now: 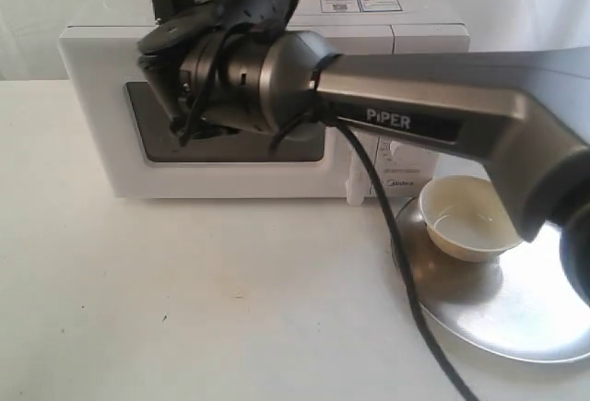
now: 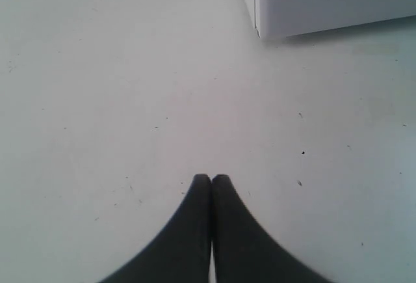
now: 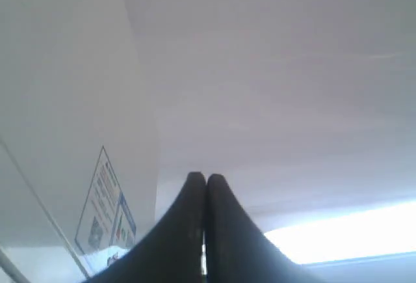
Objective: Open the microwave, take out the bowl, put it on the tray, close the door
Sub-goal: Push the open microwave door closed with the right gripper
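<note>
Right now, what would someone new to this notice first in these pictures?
A grey arm marked PIPER stretches across the front of the white microwave, hiding part of its window. At the right of the exterior view, the cream bowl sits on the silver tray. Each wrist view shows a shut gripper: left gripper over the table, right gripper beside a sticker.

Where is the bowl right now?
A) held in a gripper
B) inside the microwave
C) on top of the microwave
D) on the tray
D: the bowl sits on the tray, on the table in front of the microwave.
</note>
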Robot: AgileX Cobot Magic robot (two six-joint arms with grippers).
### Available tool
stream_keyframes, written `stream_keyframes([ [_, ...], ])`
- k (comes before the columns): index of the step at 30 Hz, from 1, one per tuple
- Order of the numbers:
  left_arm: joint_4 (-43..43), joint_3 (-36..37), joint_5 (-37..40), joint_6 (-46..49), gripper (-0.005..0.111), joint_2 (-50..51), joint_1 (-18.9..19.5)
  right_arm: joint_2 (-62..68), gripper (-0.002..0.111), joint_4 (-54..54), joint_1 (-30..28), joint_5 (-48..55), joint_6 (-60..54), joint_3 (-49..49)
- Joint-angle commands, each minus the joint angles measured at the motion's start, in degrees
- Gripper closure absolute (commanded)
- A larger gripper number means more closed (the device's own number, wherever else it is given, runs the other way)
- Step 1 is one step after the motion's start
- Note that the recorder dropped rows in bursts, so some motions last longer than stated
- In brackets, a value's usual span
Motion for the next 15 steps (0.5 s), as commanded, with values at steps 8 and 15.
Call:
stream_keyframes([
  [8,-0.4,-0.1,0.0,-0.2,0.107,-0.1,-0.2,-2.4,0.108,-0.6,-4.5,0.8,10.1,5.2],
  [15,-0.4,-0.1,0.0,-0.2,0.107,-0.1,-0.2,-15.8,0.108,-1.4,-2.3,-6.6,27.9,18.4],
])
